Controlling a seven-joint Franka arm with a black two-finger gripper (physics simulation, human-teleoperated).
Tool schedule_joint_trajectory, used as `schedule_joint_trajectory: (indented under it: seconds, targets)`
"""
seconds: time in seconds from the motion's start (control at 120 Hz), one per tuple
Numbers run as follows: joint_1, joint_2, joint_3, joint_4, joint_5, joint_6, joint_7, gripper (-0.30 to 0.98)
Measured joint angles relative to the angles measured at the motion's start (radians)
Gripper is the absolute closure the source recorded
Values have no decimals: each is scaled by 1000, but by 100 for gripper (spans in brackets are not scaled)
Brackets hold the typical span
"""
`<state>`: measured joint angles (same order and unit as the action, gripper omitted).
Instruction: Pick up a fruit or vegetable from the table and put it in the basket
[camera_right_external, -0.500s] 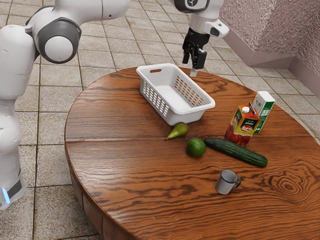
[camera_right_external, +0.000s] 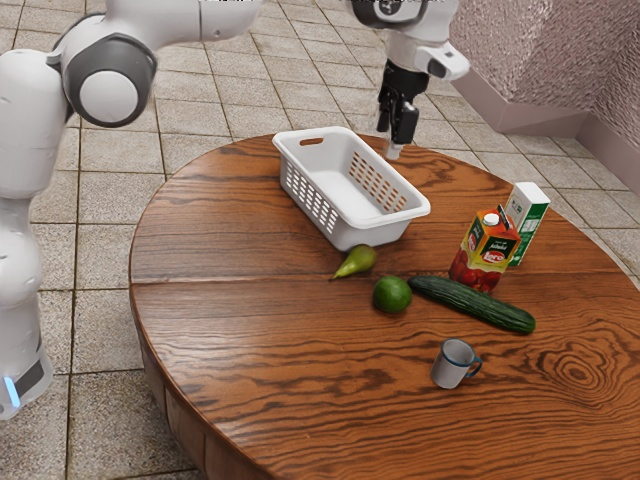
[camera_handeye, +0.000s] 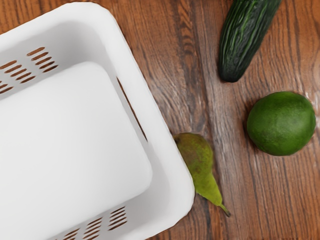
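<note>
Beside the basket (camera_right_external: 370, 237), close to one of its corners, a pear (camera_right_external: 356, 262) is lying on its side, its stem pointing away from the wall. Next to it, a round green fruit (camera_handeye: 281, 123) is resting free of its neighbours; a cucumber (camera_right_external: 475, 303) is lying near both. Raised above rim height, the gripper (camera_right_external: 388, 143) is hanging with its fingers apart, nothing between them. The step in hand is probably the approach to one of these. The round fruit is offering the freest access, though its curve is inviting a roll: centring over its middle and closing low and evenly is serving best. The pear's bulb is calling for more care, the rim crowding one finger. Farther out, a mug (camera_right_external: 453, 364), a juice carton (camera_right_external: 485, 250) and a green-and-white carton (camera_right_external: 529, 215) are standing on the table (camera_right_external: 240, 340).
</note>
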<state>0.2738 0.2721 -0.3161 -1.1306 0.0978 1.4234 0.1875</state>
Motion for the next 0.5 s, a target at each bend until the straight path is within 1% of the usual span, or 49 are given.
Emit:
schedule_joint_trajectory:
  seconds: [0.083,0.225,0.367,0.417,0.5]
  targets:
    - [-3,-1,-63,-6,30,-11,33,0]
    - [-3,-7,-129,-22,67,-30,105,0]
    - [-1,-16,-142,-87,84,-33,201,0]
    - [0,-27,-142,-135,84,-22,231,0]
    - [1,-100,-142,-249,61,7,276,0]
